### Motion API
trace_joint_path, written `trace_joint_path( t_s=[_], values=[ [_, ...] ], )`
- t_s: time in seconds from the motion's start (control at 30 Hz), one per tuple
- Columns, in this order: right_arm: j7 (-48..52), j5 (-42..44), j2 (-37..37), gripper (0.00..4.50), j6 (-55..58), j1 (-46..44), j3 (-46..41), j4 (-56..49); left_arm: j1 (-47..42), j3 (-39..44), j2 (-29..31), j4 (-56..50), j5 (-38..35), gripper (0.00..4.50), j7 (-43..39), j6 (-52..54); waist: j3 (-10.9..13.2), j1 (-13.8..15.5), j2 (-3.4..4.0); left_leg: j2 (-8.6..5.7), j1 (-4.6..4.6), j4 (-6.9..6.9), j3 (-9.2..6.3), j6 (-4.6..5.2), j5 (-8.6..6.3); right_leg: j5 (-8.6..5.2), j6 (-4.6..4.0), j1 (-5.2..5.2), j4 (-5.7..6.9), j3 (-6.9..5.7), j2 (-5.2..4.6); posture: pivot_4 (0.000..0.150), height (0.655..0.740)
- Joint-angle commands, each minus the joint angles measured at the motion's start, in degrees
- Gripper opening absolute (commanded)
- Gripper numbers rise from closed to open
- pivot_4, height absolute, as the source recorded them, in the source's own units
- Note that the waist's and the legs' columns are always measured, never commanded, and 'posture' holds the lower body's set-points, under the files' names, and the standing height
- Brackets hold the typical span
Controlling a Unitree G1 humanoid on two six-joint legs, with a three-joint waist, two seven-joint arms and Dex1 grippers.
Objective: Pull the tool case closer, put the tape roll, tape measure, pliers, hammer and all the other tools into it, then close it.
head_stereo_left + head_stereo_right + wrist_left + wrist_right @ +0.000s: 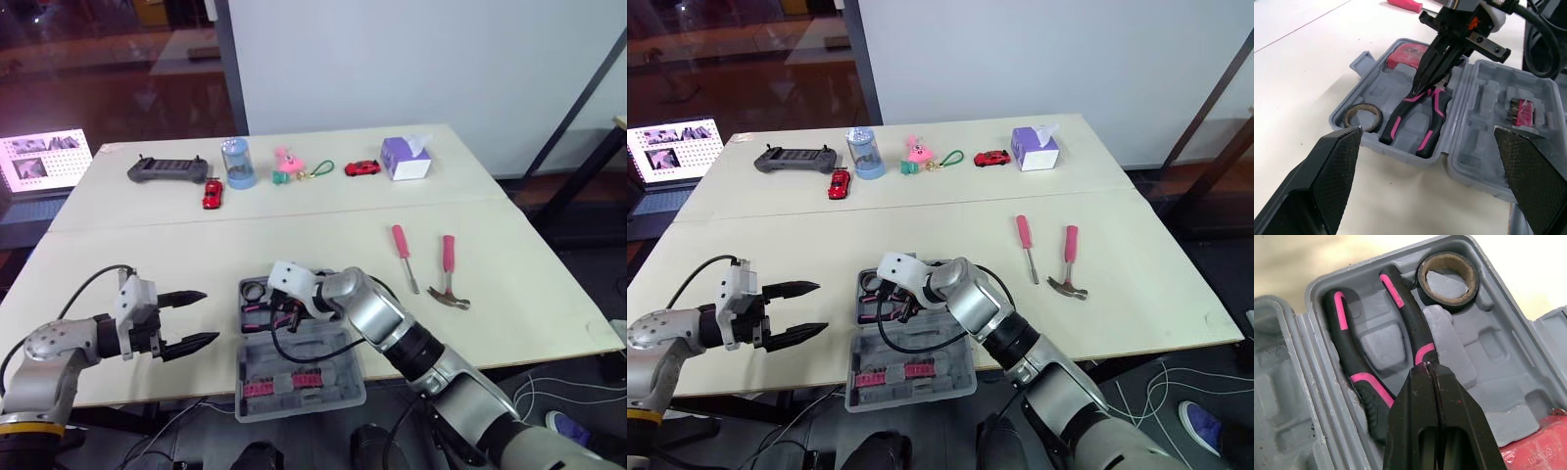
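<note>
1. Right end effector (1418,88) has its fingers pressed together, tips down on the pliers (1410,117). It isn't pinching anything, by the look of it.
2. Pliers lie in their slot in the open tool case (1396,152), near the surface's front edge.
3. Left end effector (206,317) is spread wide, hovering just beside the case.
4. Case also holds the tape roll (1448,302) and a red block (1408,54), probably the tape measure. Pink bits (284,382) sit in the lid.
5. Pliers step looks about done. Hammer (448,269) and screwdriver (402,250) lie well apart from the case, so the right arm would need to lift out and reach over.

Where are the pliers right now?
Left wrist view: the pliers lie in the open tool case at the table's near edge, beside the tape roll, under the shut right gripper.
</note>
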Motion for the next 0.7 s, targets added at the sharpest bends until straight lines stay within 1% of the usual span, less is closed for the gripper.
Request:
trace_joint_path(
  t_s=[0.03, 0.1, 0.23, 0.33, 0.43, 0.53, 0.57, 0.63, 0.7],
  values=[
    [1.9, -0.6, -0.2, 0.03, 1.9, 2.0, 3.7, 4.3, 0.2, 1.4, 1.0, -1.6, -1.2, 4.5, 0.2, -0.2, -0.2, 0.0, 0.04, 0.0, 0.03, -0.02, 0.0, 0.0, 0.0, 0.0, 0.0, 0.03, -0.02, 0.0, 0.0, 0.15, 0.74],
    [1.8, -0.7, 0.0, 0.03, 1.2, 1.9, 3.4, 4.8, 0.3, 1.2, 1.1, -1.6, -0.9, 4.5, 0.1, -0.5, -0.4, 0.0, 0.05, 0.0, 0.07, -0.02, 0.0, 0.0, 0.0, 0.0, 0.0, 0.08, -0.03, 0.0, 0.0, 0.15, 0.74],
    [1.0, 1.8, 1.3, 0.03, -2.7, 1.3, -1.3, 1.9, 0.2, 0.6, 1.5, -1.3, 0.3, 4.5, 0.4, -0.8, -0.5, 0.0, 0.04, 0.0, 0.15, -0.06, 0.0, 0.01, 0.0, 0.0, 0.0, 0.15, -0.06, 0.0, 0.0, 0.15, 0.74],
    [0.6, 5.9, 0.9, 0.03, -8.1, 0.1, -9.0, -5.7, -0.2, -1.5, 2.1, -1.4, 2.7, 4.5, 1.5, -0.2, -0.5, 0.0, 0.1, 0.0, 0.1, -0.07, -0.01, 0.0, 0.0, 0.0, 0.0, 0.09, -0.06, 0.0, 0.0, 0.15, 0.74],
    [3.1, 10.6, -1.0, 0.03, -7.3, 0.5, -13.8, -12.9, -0.4, -3.1, 2.6, -2.4, 2.5, 4.5, 2.1, 3.3, -0.5, 0.1, 0.11, -0.01, -0.08, -0.03, -0.01, 0.0, 0.0, 0.0, 0.0, -0.05, -0.05, 0.0, -0.01, 0.15, 0.74],
    [7.5, 15.0, -5.9, 0.0, -2.6, 2.6, -15.6, -20.4, -1.1, -4.6, 2.9, -1.7, 3.5, 3.7, 2.5, 4.6, -0.5, 0.2, 0.11, -0.01, -0.09, -0.03, -0.03, 0.0, 0.0, 0.0, 0.0, -0.04, -0.07, 0.0, -0.01, 0.15, 0.74],
    [8.4, 16.0, -7.3, 0.0, -1.5, 3.1, -15.8, -22.0, -1.2, -5.1, 3.1, -1.5, 3.7, 3.25, 2.3, 4.7, -0.5, 0.3, 0.1, -0.01, -0.09, -0.03, -0.02, 0.0, 0.0, 0.0, 0.0, -0.04, -0.07, -0.01, -0.01, 0.15, 0.74],
    [12.4, 16.9, -14.7, 0.0, 0.2, 6.1, -15.5, -24.5, -1.5, -7.6, 3.1, -1.5, 5.9, 2.23, 2.9, 4.6, -0.5, 0.4, 0.11, -0.01, -0.09, -0.02, -0.02, 0.01, 0.0, 0.0, 0.0, -0.01, -0.09, -0.01, 0.0, 0.15, 0.74],
    [13.9, 16.5, -20.2, 0.0, 0.2, 7.9, -15.0, -24.6, -1.8, -9.7, 2.6, -1.6, 8.5, 1.18, 4.7, 4.2, -0.4, 1.1, 0.13, -0.03, -0.09, 0.01, 0.01, 0.04, -0.02, 0.0, 0.0, 0.04, -0.16, -0.02, -0.01, 0.15, 0.74]
  ],
)
